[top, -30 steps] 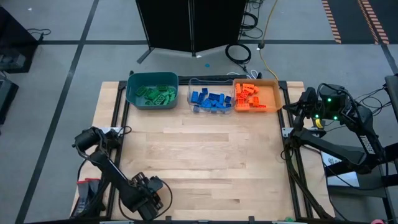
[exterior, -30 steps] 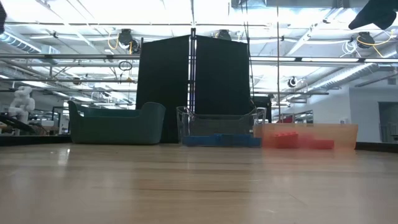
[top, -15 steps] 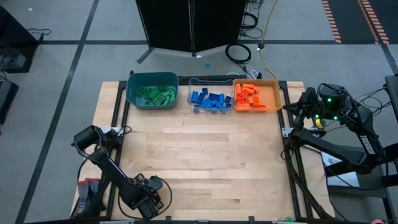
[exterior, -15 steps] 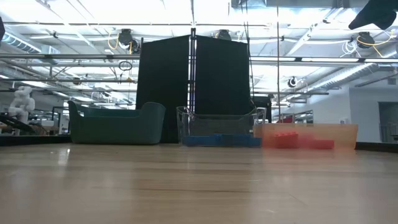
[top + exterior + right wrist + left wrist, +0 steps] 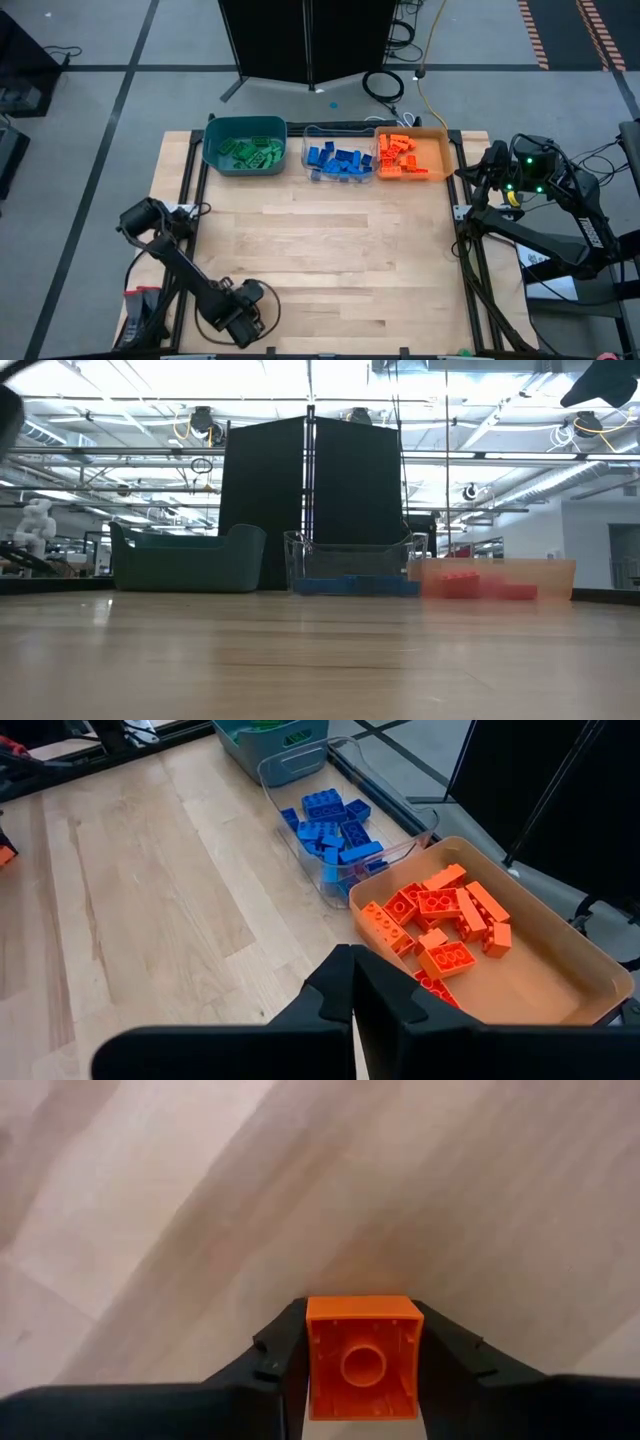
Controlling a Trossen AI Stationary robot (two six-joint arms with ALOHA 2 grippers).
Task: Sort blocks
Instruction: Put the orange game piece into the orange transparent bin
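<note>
The left gripper (image 5: 362, 1370), low at the table's (image 5: 330, 250) near-left corner and clamped on an orange block (image 5: 362, 1357), could drop it during the long carry to the far orange bin (image 5: 412, 155), while the right gripper (image 5: 352, 982), fingers together, waits beside that bin.

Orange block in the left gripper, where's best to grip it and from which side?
Grip the orange block across its two flat side walls, as the left gripper does: one finger per wall, coming from its hollow underside, which faces the wrist camera. Parallel walls suit a pinch. Right gripper waits by the orange bin.
</note>
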